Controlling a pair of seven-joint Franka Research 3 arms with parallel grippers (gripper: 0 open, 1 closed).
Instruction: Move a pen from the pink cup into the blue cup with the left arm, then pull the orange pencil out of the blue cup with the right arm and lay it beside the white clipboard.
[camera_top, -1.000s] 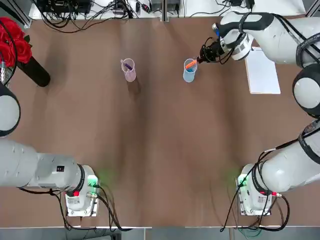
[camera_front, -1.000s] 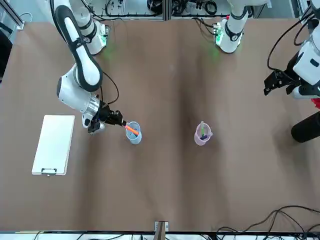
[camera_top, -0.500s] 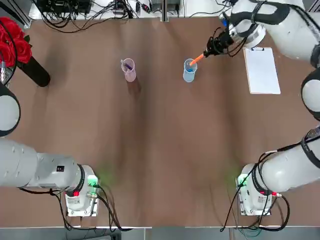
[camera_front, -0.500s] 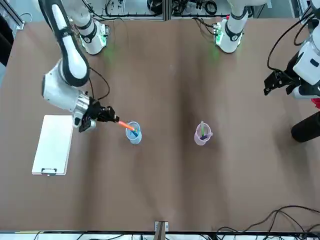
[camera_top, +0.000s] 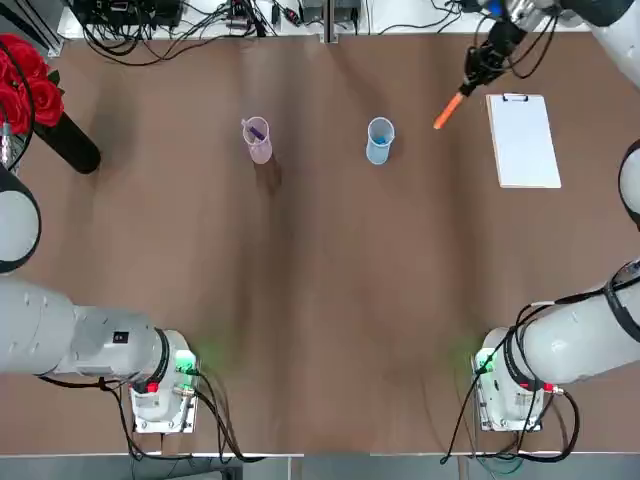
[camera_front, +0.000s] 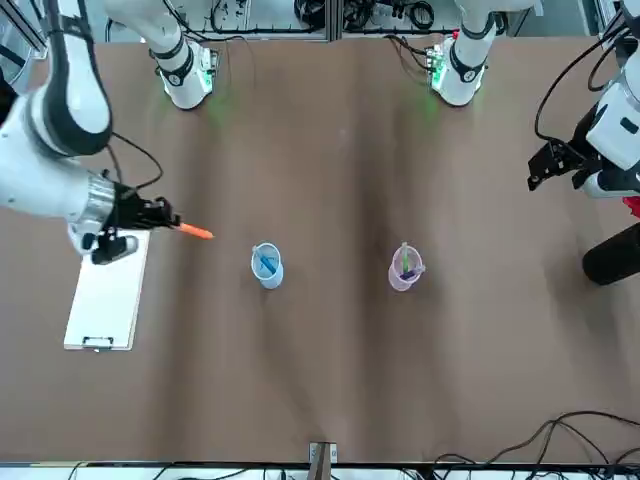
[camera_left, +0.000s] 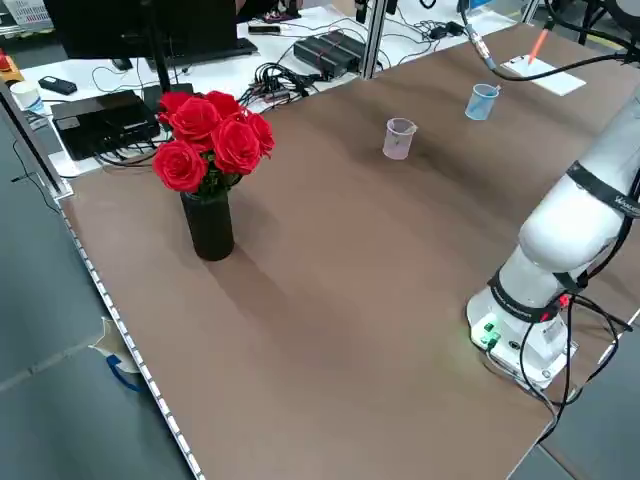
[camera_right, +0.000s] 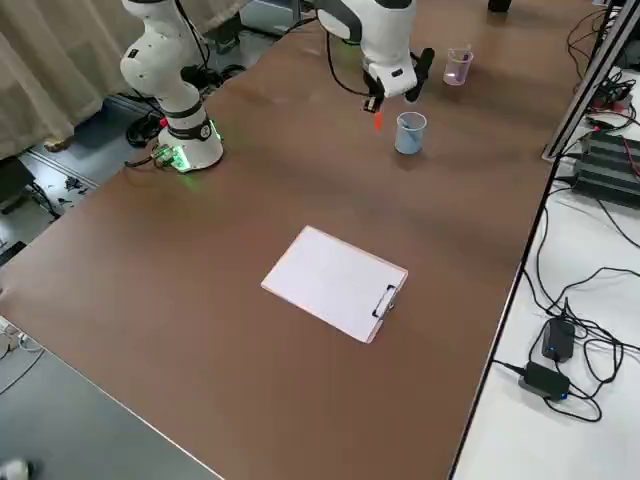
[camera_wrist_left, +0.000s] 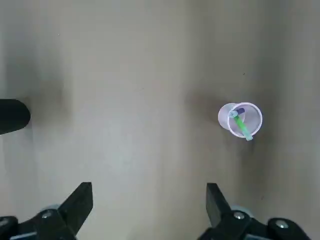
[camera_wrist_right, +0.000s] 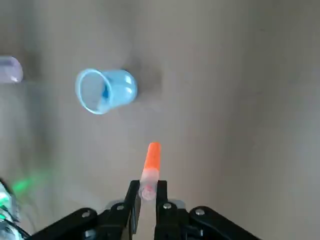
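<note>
Sticking out of the right end effector (camera_wrist_right: 146, 192): the orange pencil (camera_wrist_right: 150, 162).

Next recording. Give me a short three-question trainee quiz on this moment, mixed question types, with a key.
1. True or false: the orange pencil is standing inside the blue cup.
2. What does the right gripper hold? A) a purple pen B) the orange pencil C) nothing
3. Fill in: the slim blue pen sits in the ____ cup.

Key:
1. False. The pencil is out of the cup, carried in the air between it and the white clipboard.
2. B. The gripper is shut on one end of the pencil.
3. Blue. The pink cup holds other pens, and the left gripper hangs open, holding nothing.
</note>
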